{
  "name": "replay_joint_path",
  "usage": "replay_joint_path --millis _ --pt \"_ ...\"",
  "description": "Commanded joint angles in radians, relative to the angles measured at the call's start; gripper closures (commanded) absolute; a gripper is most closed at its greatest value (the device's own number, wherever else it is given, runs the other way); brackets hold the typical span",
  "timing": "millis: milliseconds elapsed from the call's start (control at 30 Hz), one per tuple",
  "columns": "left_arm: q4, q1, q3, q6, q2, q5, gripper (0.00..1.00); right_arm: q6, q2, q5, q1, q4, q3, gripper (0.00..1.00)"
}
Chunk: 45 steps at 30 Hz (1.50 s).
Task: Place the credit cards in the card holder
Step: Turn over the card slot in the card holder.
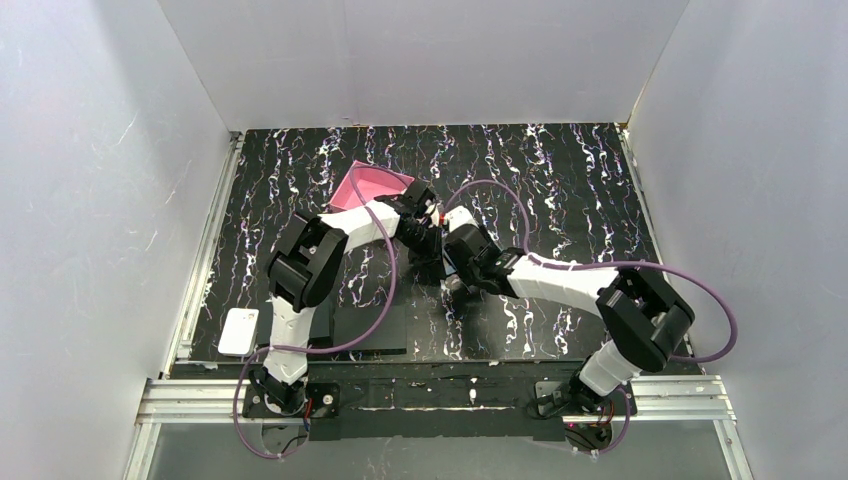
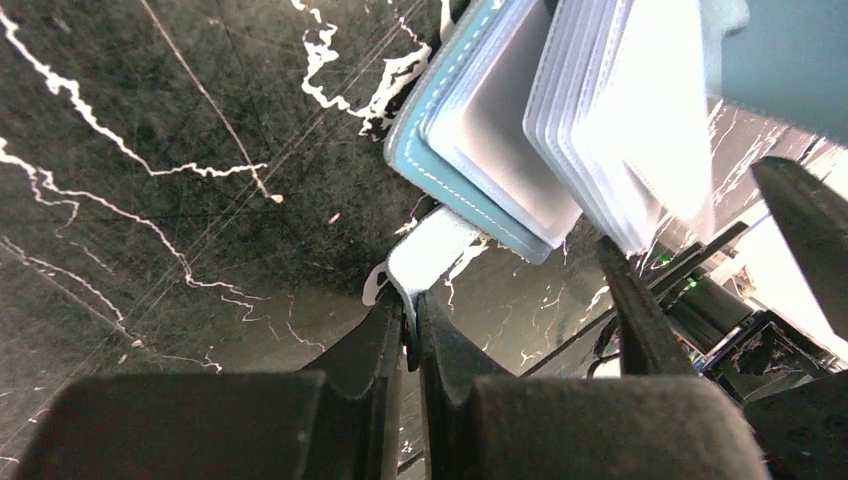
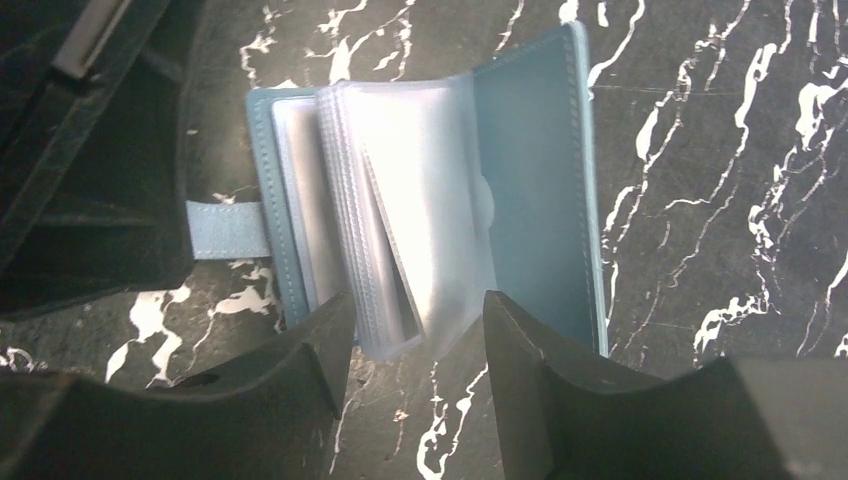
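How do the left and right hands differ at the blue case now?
The left hand is shut, pinching the strap tab of the blue case; the right hand is open. The left hand sits at the case's strap side; the right hand straddles its clear sleeves. Both are at the same case.

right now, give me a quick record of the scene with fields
blue case: open, covers spread apart
sleeves: clear, fanned out between the covers
strap: sticks out from the case's edge
left gripper: shut on the strap
right gripper: open, one finger on each side of the sleeves' lower edge
white card: lies apart at the left, untouched
cards in sleeves: cannot tell
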<state>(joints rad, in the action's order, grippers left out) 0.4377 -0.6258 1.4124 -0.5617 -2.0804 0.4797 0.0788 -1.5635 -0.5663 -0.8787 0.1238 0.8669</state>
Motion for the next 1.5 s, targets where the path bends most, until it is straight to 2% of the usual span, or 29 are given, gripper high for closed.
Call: replay_joint_path --millis 0,167,333,567,800,1000,1133,1267,1467 --pt "0.058 -0.010 0.024 0.020 -0.003 -0.033 1.00 0.019 0.051 -0.082 0.052 -0.001 -0.008 0.41" --pt "0.058 -0.011 0.026 0.023 -0.003 -0.033 1.00 0.021 0.062 -0.036 0.113 -0.001 -0.014 0.41" --pt "0.058 -0.011 0.029 0.028 -0.001 -0.031 1.00 0.029 0.064 0.073 0.186 -0.013 -0.007 0.41" --pt "0.058 -0.011 0.030 0.028 0.000 -0.024 1.00 0.033 0.007 0.193 0.277 -0.033 0.041 0.41" --pt "0.058 -0.011 0.033 0.030 0.003 -0.020 1.00 0.042 -0.071 0.263 0.372 -0.048 0.112 0.40" --pt "0.056 -0.011 0.036 0.028 -0.001 -0.011 1.00 0.023 -0.227 0.273 0.435 -0.048 0.209 0.35" --pt "0.055 -0.010 0.034 0.029 0.000 -0.007 1.00 0.007 -0.311 0.259 0.454 0.041 0.312 0.32" --pt "0.053 -0.011 0.034 0.029 0.000 -0.005 1.00 0.026 -0.196 0.281 0.452 0.139 0.326 0.29" --pt "0.052 -0.012 0.034 0.029 0.003 -0.001 1.00 0.007 -0.024 0.385 0.424 0.195 0.272 0.24"
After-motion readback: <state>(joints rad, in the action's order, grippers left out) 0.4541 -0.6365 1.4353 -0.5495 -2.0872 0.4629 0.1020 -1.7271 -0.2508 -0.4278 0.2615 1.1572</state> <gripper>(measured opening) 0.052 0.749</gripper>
